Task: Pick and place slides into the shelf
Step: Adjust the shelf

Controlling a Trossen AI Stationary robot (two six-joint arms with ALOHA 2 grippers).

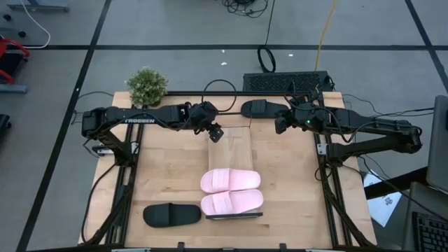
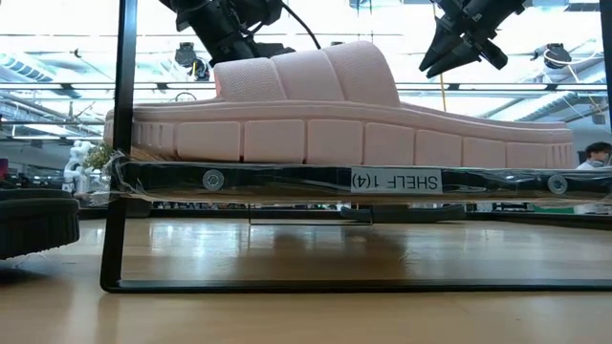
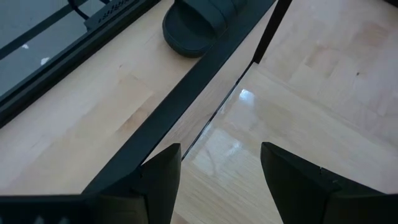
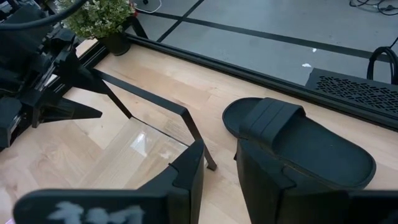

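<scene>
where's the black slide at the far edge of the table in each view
High view: black slide at the table's far edge, beside the right hand.
Low view: not in it.
Left wrist view: its rounded end beyond the shelf rail.
Right wrist view: ahead of the fingers.
Shared landmark: the shelf.

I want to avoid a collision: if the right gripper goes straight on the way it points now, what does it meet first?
Most likely the black slide lying just ahead of the right gripper, beside the shelf rail; depth is hard to judge.
</scene>
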